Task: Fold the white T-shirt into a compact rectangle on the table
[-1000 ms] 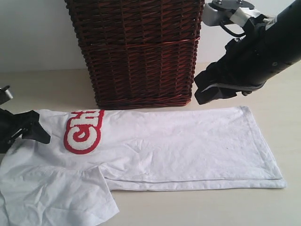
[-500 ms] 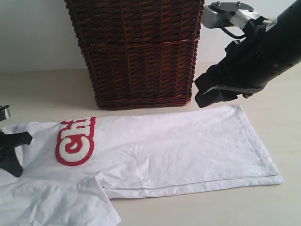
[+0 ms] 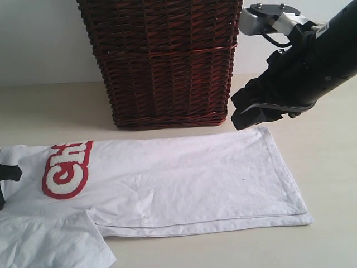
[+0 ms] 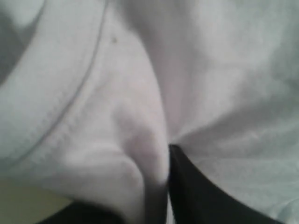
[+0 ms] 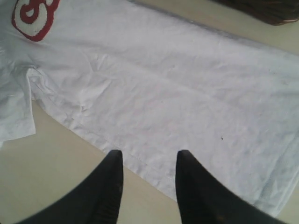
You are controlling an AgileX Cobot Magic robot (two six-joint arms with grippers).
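Soft creased cloth T-shirt [image 3: 184, 178], matt smooth table [image 3: 334, 184], rough woven wicker basket [image 3: 164, 61].

Left gripper [image 3: 6, 174] is barely in frame at the far left edge of the exterior view, low down, only a black bit showing. In the left wrist view its black fingers [image 4: 191, 191] are pinched on a bunched fold of the white T-shirt [image 4: 140, 140]. Right arm [image 3: 312, 67] enters from the upper right of the exterior view, black, angled down-left. Right gripper [image 5: 149, 156] hangs in the air, jaws apart, nothing between them; both black fingertips sit at the bottom of the right wrist view.
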